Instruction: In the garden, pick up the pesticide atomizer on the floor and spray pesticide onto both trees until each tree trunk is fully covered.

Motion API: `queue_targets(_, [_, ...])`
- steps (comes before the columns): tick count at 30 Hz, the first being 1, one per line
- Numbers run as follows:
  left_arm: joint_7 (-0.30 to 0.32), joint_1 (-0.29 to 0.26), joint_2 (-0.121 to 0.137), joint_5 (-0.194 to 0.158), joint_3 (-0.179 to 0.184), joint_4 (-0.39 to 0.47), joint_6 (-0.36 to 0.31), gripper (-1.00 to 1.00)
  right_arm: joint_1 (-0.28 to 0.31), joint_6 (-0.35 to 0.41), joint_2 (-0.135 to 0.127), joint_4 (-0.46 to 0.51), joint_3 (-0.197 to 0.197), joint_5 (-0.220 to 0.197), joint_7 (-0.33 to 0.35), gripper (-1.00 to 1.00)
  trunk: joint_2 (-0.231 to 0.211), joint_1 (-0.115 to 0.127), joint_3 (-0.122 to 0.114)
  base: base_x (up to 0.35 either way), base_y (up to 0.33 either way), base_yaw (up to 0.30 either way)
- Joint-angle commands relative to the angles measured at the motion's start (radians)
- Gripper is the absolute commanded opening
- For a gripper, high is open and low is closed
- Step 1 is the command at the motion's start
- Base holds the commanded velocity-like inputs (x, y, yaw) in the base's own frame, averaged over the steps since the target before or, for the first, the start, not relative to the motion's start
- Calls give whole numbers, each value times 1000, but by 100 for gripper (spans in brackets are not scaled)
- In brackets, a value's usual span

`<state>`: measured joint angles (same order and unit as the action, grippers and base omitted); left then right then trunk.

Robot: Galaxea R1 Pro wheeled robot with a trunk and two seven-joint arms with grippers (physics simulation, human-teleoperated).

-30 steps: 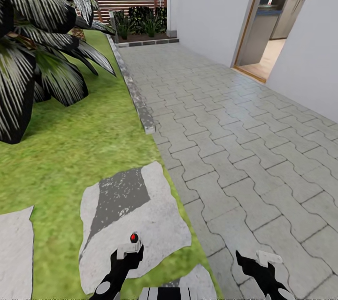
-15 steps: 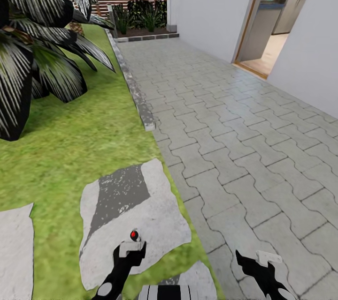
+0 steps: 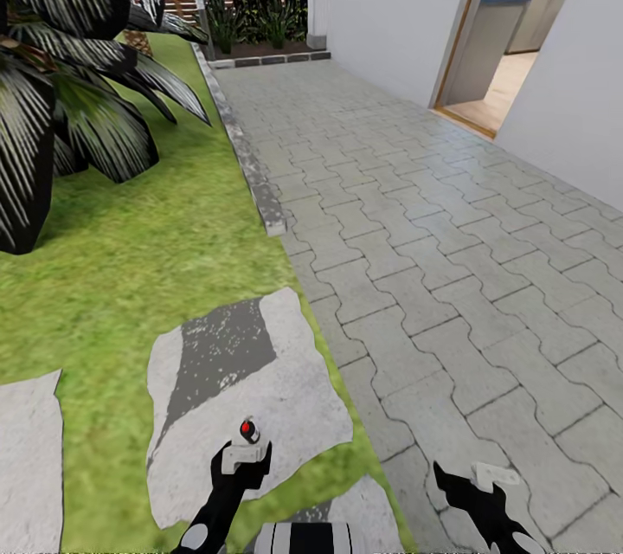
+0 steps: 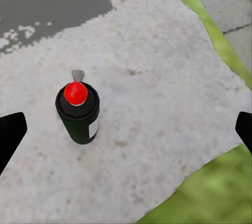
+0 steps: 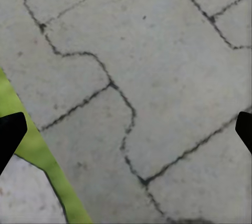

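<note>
Standing upright on stepping stone (image 4: 157, 108): pesticide atomizer (image 4: 79, 114).

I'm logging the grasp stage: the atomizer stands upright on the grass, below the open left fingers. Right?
Not quite. The pesticide atomizer stands upright on a pale stepping stone, not on the grass; the left wrist view shows this. The left gripper is open, with the bottle below its fingers.

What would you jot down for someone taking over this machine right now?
Left tool: open, empty, above the pesticide atomizer.
Right tool: open, empty, over the paving.
The atomizer stands upright on a flat stepping stone in the grass, not touching either finger.
Done: left tool lined up over it.
Left: lower, grip the bottle, lift, find both trees, spray each trunk fully.
</note>
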<state>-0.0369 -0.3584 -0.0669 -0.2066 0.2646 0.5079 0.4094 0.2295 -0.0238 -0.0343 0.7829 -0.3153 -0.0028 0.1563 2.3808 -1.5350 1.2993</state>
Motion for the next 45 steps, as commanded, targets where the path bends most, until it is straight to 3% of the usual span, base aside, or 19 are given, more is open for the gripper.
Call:
queue_targets(1, [-4, -1, 1, -10, 7, -1, 5, 100, 1, -2, 1, -1, -3, 0, 7, 100, 0, 0, 2, 0, 0, 0])
queue_targets(19, [-8, -1, 3, -13, 4, 8, 19, 100, 1, -3, 1, 0, -2, 0, 8, 100, 0, 0, 31, 0, 0, 0])
queue_targets(26, [-53, 0, 5, -13, 6, 9, 33, 100, -1, -4, 2, 29, -2, 0, 29, 100, 0, 0, 42, 0, 0, 0])
queue_targets(45, [-63, 1, 6, -13, 8, 3, 48, 100, -1, -4, 5, 36, -2, 0, 33, 100, 0, 0, 69, 0, 0, 0])
